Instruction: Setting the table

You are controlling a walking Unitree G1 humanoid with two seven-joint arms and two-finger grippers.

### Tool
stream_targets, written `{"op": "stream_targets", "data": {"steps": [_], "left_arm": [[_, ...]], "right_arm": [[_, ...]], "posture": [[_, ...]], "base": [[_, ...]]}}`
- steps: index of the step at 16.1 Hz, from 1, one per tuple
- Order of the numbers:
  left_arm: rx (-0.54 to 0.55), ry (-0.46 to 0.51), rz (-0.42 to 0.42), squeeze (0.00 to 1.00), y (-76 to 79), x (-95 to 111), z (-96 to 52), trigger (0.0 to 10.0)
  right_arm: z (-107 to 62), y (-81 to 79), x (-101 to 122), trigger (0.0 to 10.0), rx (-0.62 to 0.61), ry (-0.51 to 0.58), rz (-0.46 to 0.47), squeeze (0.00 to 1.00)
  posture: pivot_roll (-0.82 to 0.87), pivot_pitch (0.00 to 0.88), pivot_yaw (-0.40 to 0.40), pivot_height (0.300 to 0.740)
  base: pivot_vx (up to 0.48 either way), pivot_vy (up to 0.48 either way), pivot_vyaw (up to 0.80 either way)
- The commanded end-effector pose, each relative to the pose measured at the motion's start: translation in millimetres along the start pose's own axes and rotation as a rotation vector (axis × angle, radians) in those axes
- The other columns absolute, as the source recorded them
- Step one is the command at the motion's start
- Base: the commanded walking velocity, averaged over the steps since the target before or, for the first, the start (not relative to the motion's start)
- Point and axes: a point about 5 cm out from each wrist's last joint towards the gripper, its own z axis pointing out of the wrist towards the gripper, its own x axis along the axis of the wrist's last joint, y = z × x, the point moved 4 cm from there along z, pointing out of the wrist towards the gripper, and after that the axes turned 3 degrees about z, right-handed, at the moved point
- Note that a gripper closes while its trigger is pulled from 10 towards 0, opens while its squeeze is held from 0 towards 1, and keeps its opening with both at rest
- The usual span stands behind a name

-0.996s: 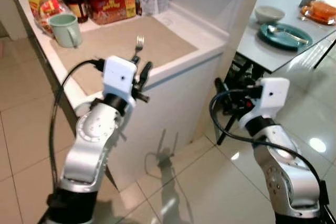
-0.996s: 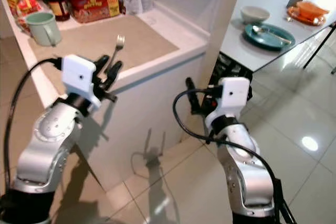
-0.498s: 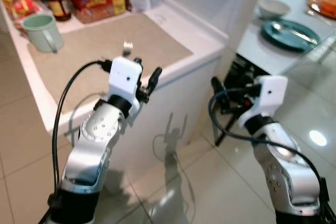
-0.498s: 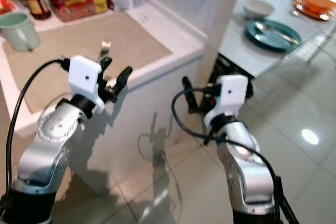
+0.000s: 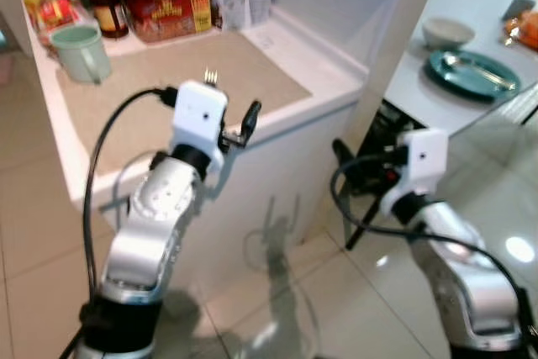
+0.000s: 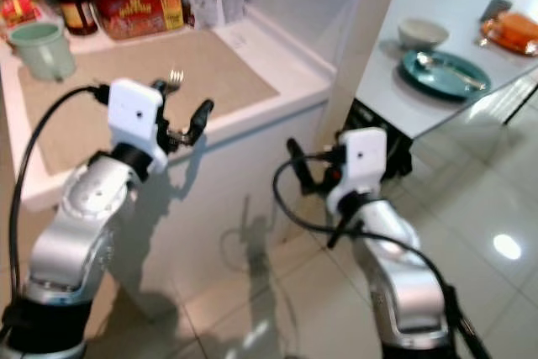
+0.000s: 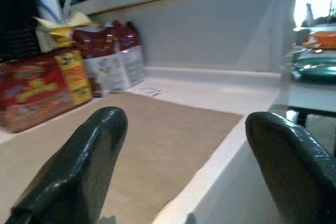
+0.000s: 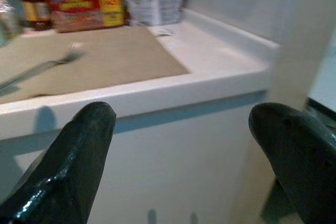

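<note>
Left claw point(image 7: 178, 166) spread wide above tabletop point(image 5: 277, 102) edge, near fork point(image 8: 44, 64); right claw point(image 8: 186, 156) spread, low beside tabletop.

A white counter point(image 5: 332, 69) is covered by a tan mat point(image 5: 168, 81). A pale green mug point(image 5: 81, 41), a red-lidded jar point(image 5: 106, 7) and a red and yellow box point(image 5: 166, 4) are seen on it. A silver fork point(image 8: 44, 62) is seen. A teal plate point(image 5: 471, 73) is set on a white table point(image 5: 454, 6). Black fingers point(image 7: 84, 166) are shown.
</note>
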Motion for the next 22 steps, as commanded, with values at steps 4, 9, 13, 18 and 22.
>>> {"op": "stream_targets", "data": {"steps": [4, 9, 13, 18, 22], "left_arm": [[-0.01, 0.008, 0.005, 1.0, 0.7, 3, 0.1, 10.0], [-0.029, 0.011, 0.003, 1.0, 3.3, 3, 1.3, 10.0], [-0.035, 0.01, 0.006, 1.0, 3.6, 3, 1.8, 10.0], [-0.11, 0.009, -0.017, 1.0, 16.1, 3, -0.3, 10.0], [-0.226, 0.06, -0.004, 0.56, 28.2, 9, -6.9, 10.0]], "right_arm": [[-4.6, -0.3, 6, 10.0, -0.002, 0.011, -0.015, 0.0], [-6.7, 1.4, 5, 10.0, -0.021, 0.01, -0.025, 0.0], [-7.0, 4.4, 4, 10.0, -0.042, 0.006, -0.051, 0.0], [-9.1, 9.0, 4, 10.0, -0.065, 0.007, -0.039, 0.0], [-16.7, 9.8, 1, 10.0, -0.065, 0.001, -0.017, 0.0]], "posture": [[0.05, 0.01, -0.03, 0.74], [0.05, 0.01, -0.021, 0.74], [0.05, 0.011, -0.02, 0.74], [0.05, 0.011, -0.021, 0.74], [0.04, 0.001, -0.019, 0.74]], "base": [[0.368, 0.0, 0.0], [0.425, 0.0, 0.0], [0.451, 0.0, 0.5], [0.327, 0.0, 0.0], [0.0, 0.0, 0.0]]}}
